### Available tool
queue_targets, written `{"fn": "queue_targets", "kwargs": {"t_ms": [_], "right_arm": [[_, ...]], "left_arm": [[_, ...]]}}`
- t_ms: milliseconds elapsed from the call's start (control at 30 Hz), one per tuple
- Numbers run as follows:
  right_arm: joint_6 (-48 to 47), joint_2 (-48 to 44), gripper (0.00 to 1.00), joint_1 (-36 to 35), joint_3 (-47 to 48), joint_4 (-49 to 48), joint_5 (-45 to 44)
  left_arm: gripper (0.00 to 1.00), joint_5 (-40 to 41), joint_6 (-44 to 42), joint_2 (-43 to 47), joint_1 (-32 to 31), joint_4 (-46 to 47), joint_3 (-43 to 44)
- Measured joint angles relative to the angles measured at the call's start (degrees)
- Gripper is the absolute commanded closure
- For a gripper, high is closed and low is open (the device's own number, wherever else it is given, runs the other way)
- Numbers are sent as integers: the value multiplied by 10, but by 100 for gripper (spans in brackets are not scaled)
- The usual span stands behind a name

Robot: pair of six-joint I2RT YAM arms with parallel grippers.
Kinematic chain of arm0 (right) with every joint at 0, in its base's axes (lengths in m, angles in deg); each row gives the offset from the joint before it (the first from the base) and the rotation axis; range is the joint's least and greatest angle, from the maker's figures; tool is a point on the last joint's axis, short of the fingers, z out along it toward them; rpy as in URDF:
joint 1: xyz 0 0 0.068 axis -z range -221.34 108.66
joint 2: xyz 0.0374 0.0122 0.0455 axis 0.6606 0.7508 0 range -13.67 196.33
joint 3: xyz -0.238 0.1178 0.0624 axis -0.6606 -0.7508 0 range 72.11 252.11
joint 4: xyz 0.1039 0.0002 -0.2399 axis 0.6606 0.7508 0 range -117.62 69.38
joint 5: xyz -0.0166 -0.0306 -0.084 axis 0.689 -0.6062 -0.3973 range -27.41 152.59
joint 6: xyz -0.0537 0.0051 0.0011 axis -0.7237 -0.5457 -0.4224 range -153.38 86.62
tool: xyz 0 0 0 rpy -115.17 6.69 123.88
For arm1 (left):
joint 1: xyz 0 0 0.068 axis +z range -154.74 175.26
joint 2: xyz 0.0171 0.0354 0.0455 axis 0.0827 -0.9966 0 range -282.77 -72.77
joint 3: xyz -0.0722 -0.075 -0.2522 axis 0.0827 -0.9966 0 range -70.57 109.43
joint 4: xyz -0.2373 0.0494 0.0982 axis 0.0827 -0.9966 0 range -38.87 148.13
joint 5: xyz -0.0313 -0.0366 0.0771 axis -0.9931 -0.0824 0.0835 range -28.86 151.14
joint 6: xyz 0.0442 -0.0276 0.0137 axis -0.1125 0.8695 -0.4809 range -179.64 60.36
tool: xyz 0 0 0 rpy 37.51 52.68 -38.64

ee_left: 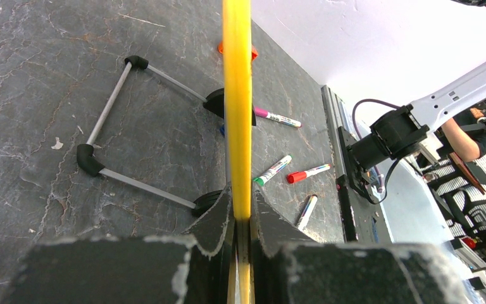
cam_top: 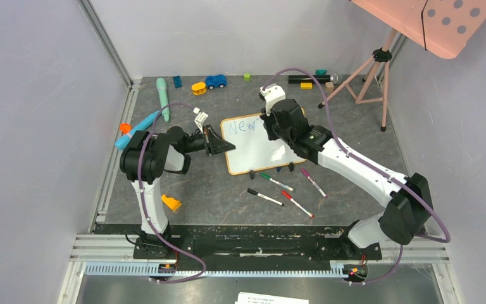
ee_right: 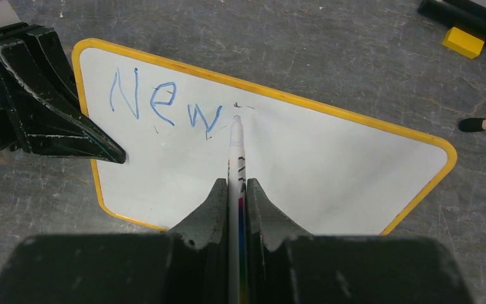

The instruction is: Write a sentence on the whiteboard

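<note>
The whiteboard (cam_top: 256,155), white with a yellow-orange frame, stands tilted on black clip feet at the table's middle. The blue word "New" (ee_right: 164,104) is written at its top left; I see no other words. My left gripper (cam_top: 228,145) is shut on the board's left edge, seen edge-on as a yellow strip (ee_left: 236,95) between the jaws (ee_left: 242,202). My right gripper (ee_right: 235,190) is shut on a white marker (ee_right: 236,152). The marker's tip sits on the board just right of the "w". In the top view the right gripper (cam_top: 277,123) hovers over the board's top.
Green (cam_top: 276,182), black (cam_top: 265,197), red (cam_top: 297,204) and purple (cam_top: 313,182) markers lie in front of the board. Toys line the back: a teal stick (cam_top: 162,98), a blue car (cam_top: 215,81). A tripod (cam_top: 370,69) holds a pink dotted panel (cam_top: 443,19) at the back right. An orange wedge (cam_top: 171,202) lies near left.
</note>
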Motion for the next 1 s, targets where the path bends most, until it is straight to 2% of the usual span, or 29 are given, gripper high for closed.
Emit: {"fn": "queue_targets", "kwargs": {"t_ms": [500,1000], "right_arm": [[2,-20,100,35,-31,-11,0],[5,-20,100,41,-31,-15,45]], "left_arm": [[98,0,0,0,0,0,0],[98,0,0,0,0,0,0]]}}
